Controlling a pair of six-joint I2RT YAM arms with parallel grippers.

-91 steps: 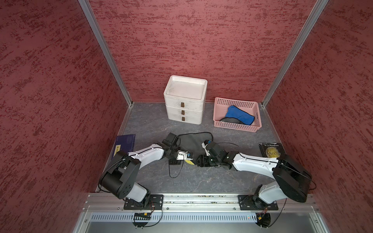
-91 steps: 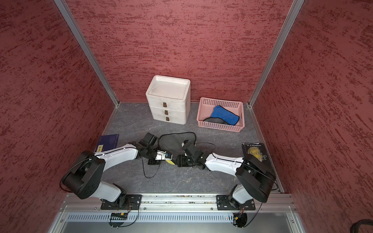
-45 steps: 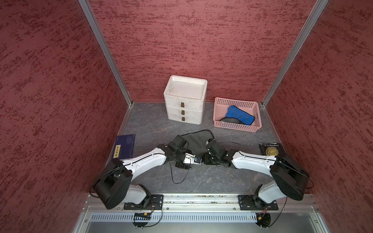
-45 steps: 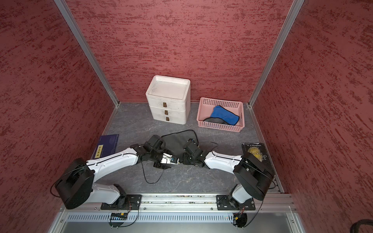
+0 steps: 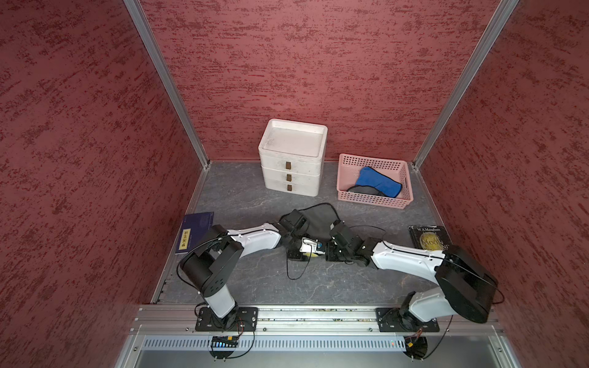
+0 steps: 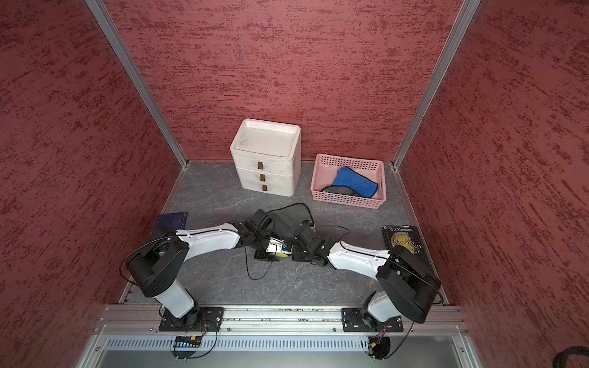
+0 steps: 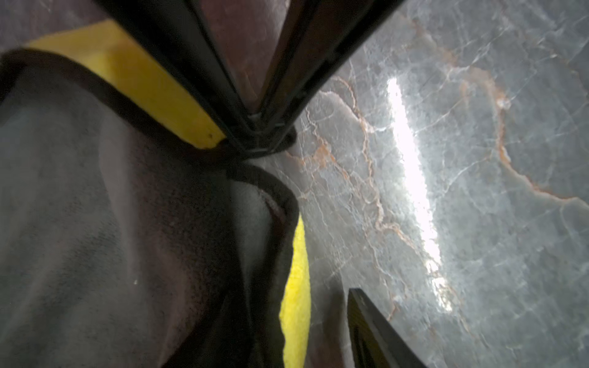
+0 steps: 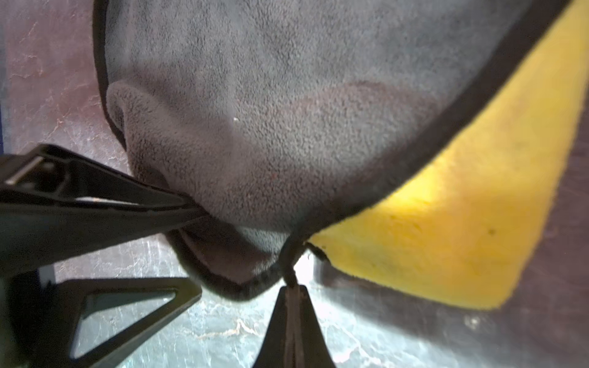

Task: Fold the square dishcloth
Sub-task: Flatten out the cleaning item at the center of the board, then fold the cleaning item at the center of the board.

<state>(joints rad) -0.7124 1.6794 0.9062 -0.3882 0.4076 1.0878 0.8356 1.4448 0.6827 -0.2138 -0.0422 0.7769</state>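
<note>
The square dishcloth (image 5: 318, 218) is dark grey with a black hem and a yellow underside (image 8: 462, 207). It lies rumpled mid-table between both arms in both top views. My right gripper (image 8: 291, 288) is shut, pinching the black hem at the cloth's near corner. My left gripper (image 5: 304, 251) faces it, almost touching. Its two fingers (image 8: 95, 204) stand apart, open, with a fold of the cloth's corner between them. In the left wrist view one left finger (image 7: 376, 334) shows beside the yellow edge; the other shows dark against the cloth.
A white three-drawer unit (image 5: 291, 157) and a pink basket (image 5: 344, 178) holding a blue cloth (image 5: 377, 181) stand at the back. A dark book (image 5: 430, 237) lies at the right, a blue book (image 5: 194, 232) at the left. A black cable (image 5: 296, 270) loops near the left wrist.
My left gripper, shut a second ago, has opened and shifted right. My right gripper, open then, has closed on the cloth's hem.
</note>
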